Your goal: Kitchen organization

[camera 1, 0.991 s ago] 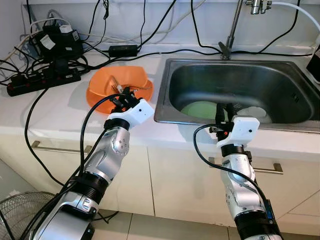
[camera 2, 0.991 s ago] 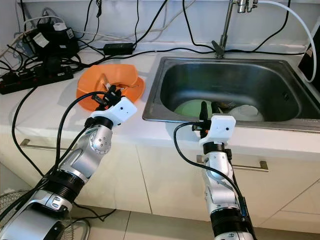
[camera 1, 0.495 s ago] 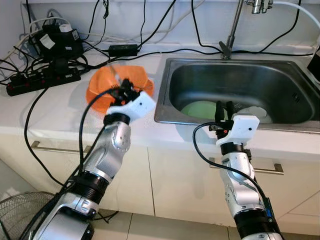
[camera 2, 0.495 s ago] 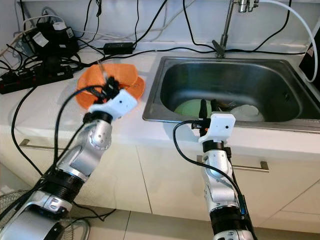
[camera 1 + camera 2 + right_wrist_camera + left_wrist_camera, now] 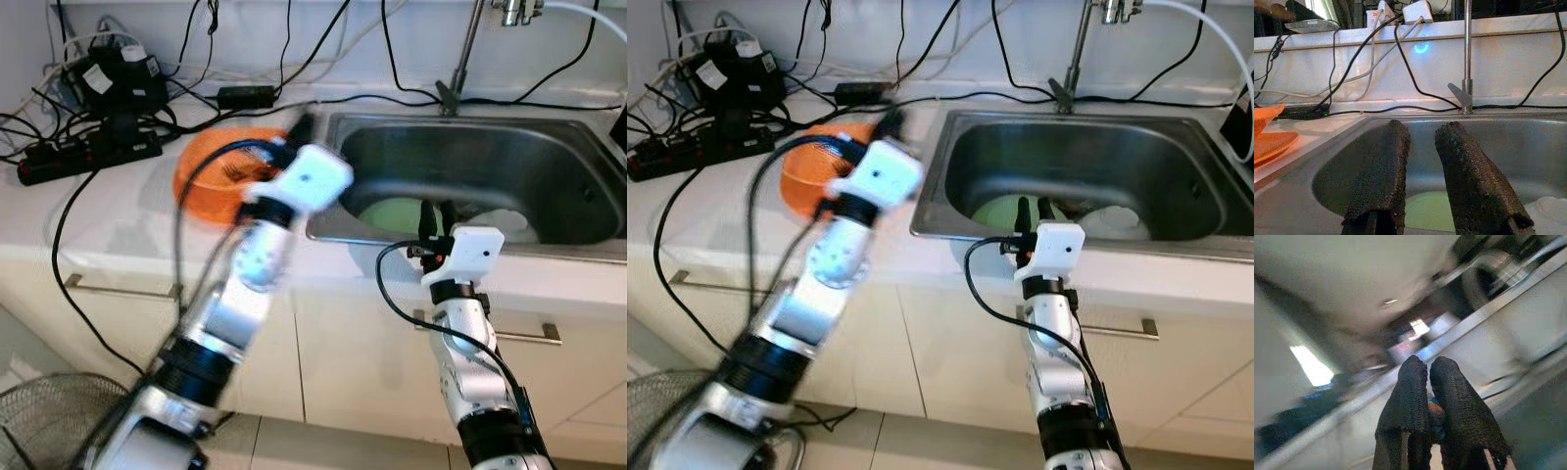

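Small orange thing (image 5: pixel 1434 409) pinched between left gripper (image 5: pixel 1427 369) fingertips, too hidden to tell its axis. Swung up and right from over orange bowl (image 5: pixel 211 176) to sink (image 5: pixel 578 162) corner, blurred. Right gripper (image 5: pixel 1422 137) parked at front rim, fingers narrowly apart, green plate (image 5: pixel 392 213) below.

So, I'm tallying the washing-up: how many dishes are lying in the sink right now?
2: a green plate on the sink bottom, and a white dish beside it on the robot's right. The right arm's fingers cover the spot between them, so more may be hidden.
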`<state>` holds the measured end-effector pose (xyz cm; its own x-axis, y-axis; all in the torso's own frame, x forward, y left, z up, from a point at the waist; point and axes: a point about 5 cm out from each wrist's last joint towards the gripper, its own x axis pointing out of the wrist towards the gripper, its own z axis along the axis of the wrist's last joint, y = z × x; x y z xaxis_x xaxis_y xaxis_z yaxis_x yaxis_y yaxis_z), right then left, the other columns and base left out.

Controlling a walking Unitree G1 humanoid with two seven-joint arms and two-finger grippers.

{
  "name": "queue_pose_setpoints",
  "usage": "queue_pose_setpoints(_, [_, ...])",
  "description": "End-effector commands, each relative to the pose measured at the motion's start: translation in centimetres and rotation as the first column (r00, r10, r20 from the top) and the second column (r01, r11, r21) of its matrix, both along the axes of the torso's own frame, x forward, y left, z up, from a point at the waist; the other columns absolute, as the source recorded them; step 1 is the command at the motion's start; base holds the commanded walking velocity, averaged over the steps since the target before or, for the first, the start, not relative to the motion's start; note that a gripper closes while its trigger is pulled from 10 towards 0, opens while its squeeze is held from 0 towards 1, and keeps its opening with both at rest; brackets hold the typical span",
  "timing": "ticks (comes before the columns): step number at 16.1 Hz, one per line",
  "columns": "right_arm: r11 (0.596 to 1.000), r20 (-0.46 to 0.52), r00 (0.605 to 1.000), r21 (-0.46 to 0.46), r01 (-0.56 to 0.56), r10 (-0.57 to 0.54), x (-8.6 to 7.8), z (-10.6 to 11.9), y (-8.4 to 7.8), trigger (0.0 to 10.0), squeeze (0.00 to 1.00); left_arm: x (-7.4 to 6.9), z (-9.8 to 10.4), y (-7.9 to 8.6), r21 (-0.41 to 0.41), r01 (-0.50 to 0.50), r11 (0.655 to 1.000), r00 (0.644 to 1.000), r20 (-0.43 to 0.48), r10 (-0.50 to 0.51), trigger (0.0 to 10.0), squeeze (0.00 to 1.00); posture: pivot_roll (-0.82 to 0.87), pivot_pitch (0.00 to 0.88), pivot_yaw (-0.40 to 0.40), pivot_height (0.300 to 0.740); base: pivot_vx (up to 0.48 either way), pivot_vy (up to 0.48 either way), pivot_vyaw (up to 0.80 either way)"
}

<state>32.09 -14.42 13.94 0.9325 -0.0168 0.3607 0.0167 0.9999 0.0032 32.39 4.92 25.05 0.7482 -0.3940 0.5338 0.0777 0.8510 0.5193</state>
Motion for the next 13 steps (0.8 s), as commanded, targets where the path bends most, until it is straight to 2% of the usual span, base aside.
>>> queue_pose_setpoints(1, [1.000,-0.013,1.000,-0.013,0.016,-0.016,0.3,-0.1,-0.1,10.0,0.00,-0.9,-0.6,-1.5,-0.016,0.142,0.990,0.988,-0.061,-0.143,10.0,0.00,0.06,0.014,0.079,0.740,0.000,0.000,0.00])
queue_pose_setpoints(2, [0.999,-0.018,1.000,-0.033,0.024,-0.024,0.3,-0.2,-0.2,10.0,0.00,-1.5,-1.1,-2.6,-0.059,0.229,0.972,0.965,-0.115,-0.234,10.0,0.00,0.06,0.014,0.081,0.740,0.000,0.000,0.00])
queue_pose_setpoints(3, [0.999,-0.018,0.999,-0.039,0.027,-0.028,0.3,-0.2,-0.2,10.0,0.00,-1.8,-1.2,-3.0,-0.099,0.263,0.960,0.952,-0.136,-0.275,10.0,0.00,0.06,0.013,0.081,0.740,0.000,0.000,0.00])
queue_pose_setpoints(4, [0.997,-0.015,0.999,-0.063,0.034,-0.035,0.3,-0.1,-0.2,10.0,0.15,-2.2,-1.4,-3.5,-0.193,0.318,0.928,0.919,-0.177,-0.352,10.0,0.00,0.05,0.011,0.083,0.740,0.000,0.000,0.00])
queue_pose_setpoints(5, [0.990,-0.005,0.999,-0.138,0.032,-0.033,0.3,-0.1,0.0,10.0,0.71,-2.2,-1.5,-3.6,-0.273,0.346,0.898,0.889,-0.212,-0.407,10.0,0.00,0.05,0.009,0.086,0.740,0.000,0.000,0.00])
queue_pose_setpoints(6, [0.985,-0.001,1.000,-0.167,0.029,-0.030,0.3,-0.1,0.1,10.0,0.85,-2.2,-1.6,-3.7,-0.297,0.355,0.886,0.877,-0.223,-0.426,10.0,0.00,0.05,0.008,0.086,0.740,0.000,0.000,0.00])
queue_pose_setpoints(7, [0.969,0.005,1.000,-0.246,0.024,-0.024,0.3,-0.2,0.4,10.0,0.84,-2.2,-1.7,-3.7,-0.324,0.370,0.871,0.856,-0.247,-0.455,10.0,0.00,0.05,0.008,0.086,0.740,0.000,0.000,0.00])
queue_pose_setpoints(8, [0.934,0.016,1.000,-0.356,0.019,-0.015,0.2,-0.4,1.0,10.0,0.00,-2.0,-1.7,-3.5,-0.380,0.380,0.843,0.824,-0.275,-0.495,10.0,0.00,0.05,0.001,0.089,0.740,0.000,0.000,0.00])
queue_pose_setpoints(9, [0.872,0.042,0.999,-0.489,0.018,0.003,0.1,-0.5,1.6,10.0,0.00,-1.8,-1.7,-3.1,-0.427,0.379,0.821,0.806,-0.283,-0.520,10.0,0.00,0.05,0.000,0.092,0.740,0.000,0.000,0.00])
queue_pose_setpoints(11, [0.839,0.050,0.999,-0.544,0.021,0.007,0.0,-0.8,2.0,10.0,0.00,-1.6,-1.7,-2.6,-0.450,0.375,0.810,0.802,-0.280,-0.527,10.0,0.00,0.05,0.000,0.093,0.740,0.000,0.000,0.00])
queue_pose_setpoints(13, [0.845,0.061,0.998,-0.533,0.040,-0.009,-0.1,-0.8,2.0,10.0,0.00,-1.6,-1.9,-2.1,-0.473,0.367,0.801,0.787,-0.301,-0.538,10.0,0.00,0.05,0.000,0.096,0.740,0.000,0.000,0.00])
